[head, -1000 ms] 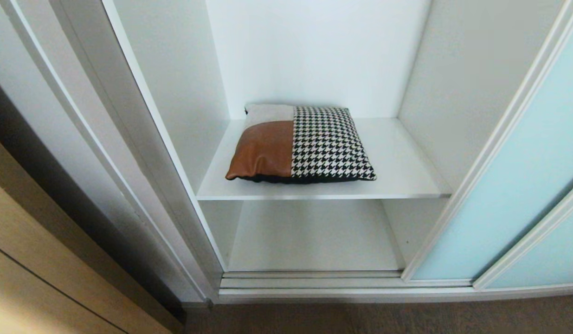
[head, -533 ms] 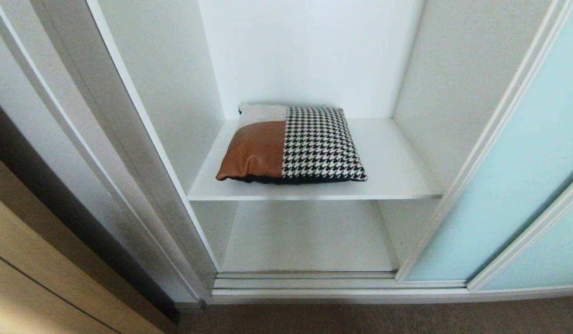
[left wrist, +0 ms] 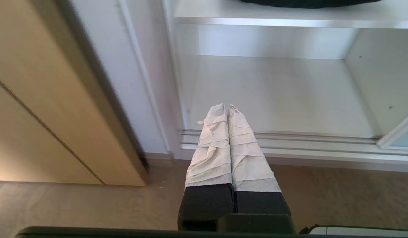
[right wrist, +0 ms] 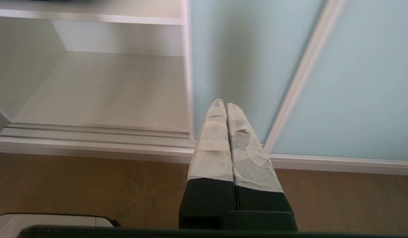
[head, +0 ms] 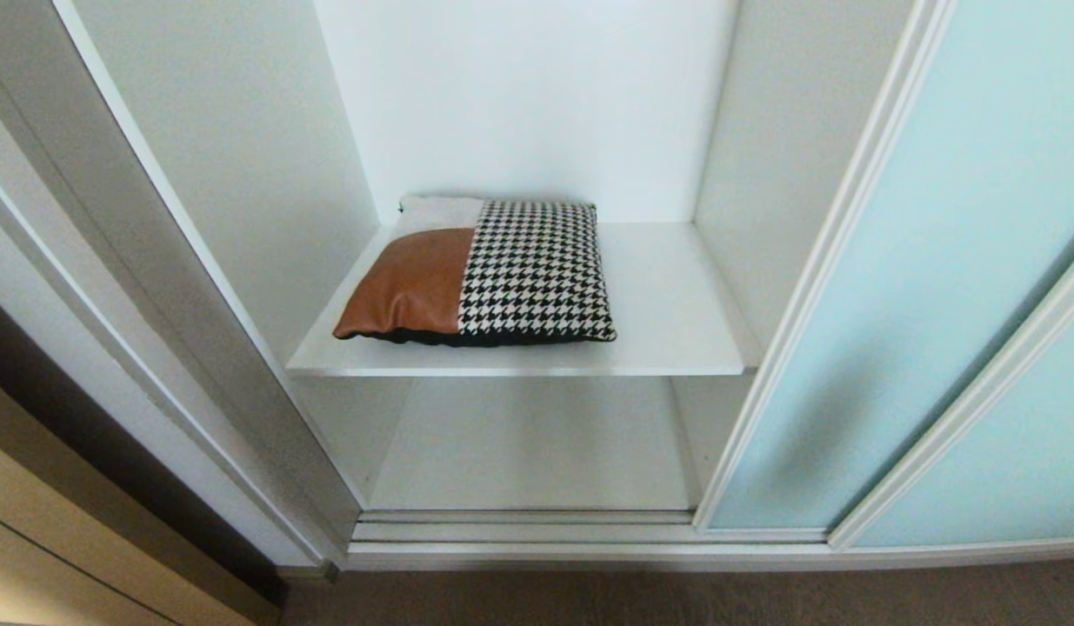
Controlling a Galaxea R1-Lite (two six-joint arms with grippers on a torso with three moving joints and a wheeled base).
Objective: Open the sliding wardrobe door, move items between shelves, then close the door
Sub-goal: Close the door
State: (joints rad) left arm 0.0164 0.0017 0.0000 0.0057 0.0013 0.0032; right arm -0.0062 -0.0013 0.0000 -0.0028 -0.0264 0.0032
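Note:
The sliding wardrobe door (head: 902, 287) of frosted aqua glass stands slid to the right, leaving the white interior open. A square cushion (head: 480, 274) of tan leather, houndstooth and a grey patch lies flat on the upper shelf (head: 667, 339). The lower shelf (head: 537, 452) beneath it is bare. Neither arm shows in the head view. My left gripper (left wrist: 226, 107) hangs low above the floor before the lower shelf (left wrist: 273, 96), shut and empty. My right gripper (right wrist: 223, 105) is shut and empty too, facing the door's left edge (right wrist: 187, 82).
A tan wooden panel (head: 58, 548) flanks the wardrobe's white frame (head: 154, 348) on the left. The door's floor track (head: 519, 530) runs along the front. A second aqua panel (head: 1023, 452) sits behind a white rail at right. Brown floor (head: 676, 600) lies in front.
The whole head view has shifted: cushion and shelves now sit further left and the aqua door fills more of the right. The camera moved; nothing in the wardrobe changed.

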